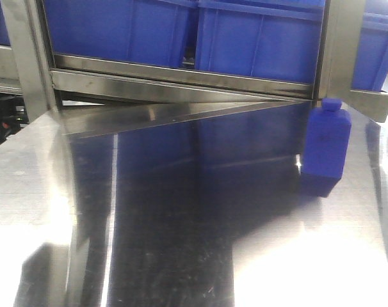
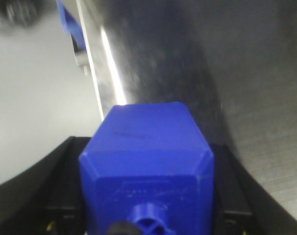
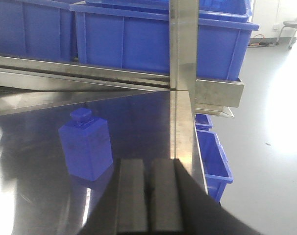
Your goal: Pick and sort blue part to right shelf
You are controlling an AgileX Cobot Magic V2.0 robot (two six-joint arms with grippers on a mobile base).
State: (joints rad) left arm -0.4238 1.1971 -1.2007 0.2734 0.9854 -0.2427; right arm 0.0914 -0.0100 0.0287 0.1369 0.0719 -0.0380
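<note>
The blue rectangular plastic bottle-shaped part [image 2: 146,132] sat clamped in the left gripper [image 2: 147,161], lower centre of frame. It was probably light, rigid and slick, best held by its flat sides. The right gripper [image 3: 149,169] was pressed closed and empty. An identical blue part [image 1: 325,147] stood at the right of the frame on the steel table [image 1: 181,224].

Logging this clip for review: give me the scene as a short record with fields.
Left hand: shut on a blue plastic bottle-shaped part, cap toward the camera
Right hand: shut, empty
Second blue bottle-shaped part: upright on the polished steel table, beside the shelf post
Right shelf: steel-framed rack holding large blue plastic bins
</note>
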